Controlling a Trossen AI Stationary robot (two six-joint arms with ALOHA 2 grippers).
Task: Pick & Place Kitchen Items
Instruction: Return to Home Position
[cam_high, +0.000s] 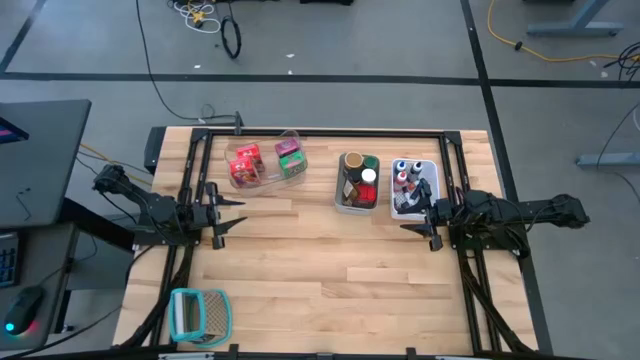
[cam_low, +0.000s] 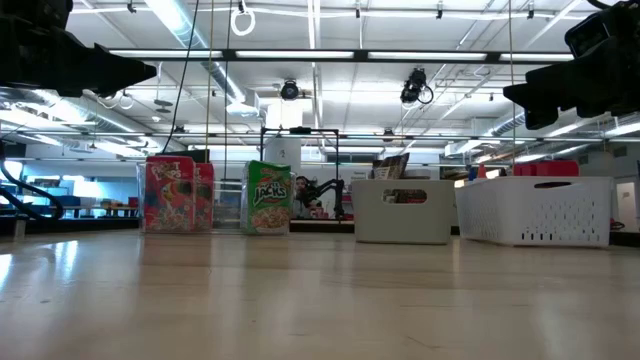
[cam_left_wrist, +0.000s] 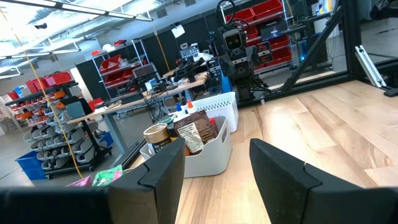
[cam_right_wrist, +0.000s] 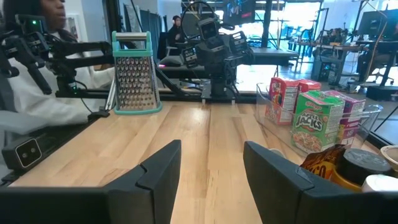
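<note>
Nearest me, a teal-and-white ribbed grater stands at the wooden desk's corner. Mid-desk my left claw and right claw hover empty, both spread open. Farther back, red and green packets fill the clear bin, jars the grey bin, small capped bottles the white bin.

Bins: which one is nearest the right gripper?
The white bin, holding small bottles, beside the right gripper; the grey bin and clear bin sit farther off.
</note>
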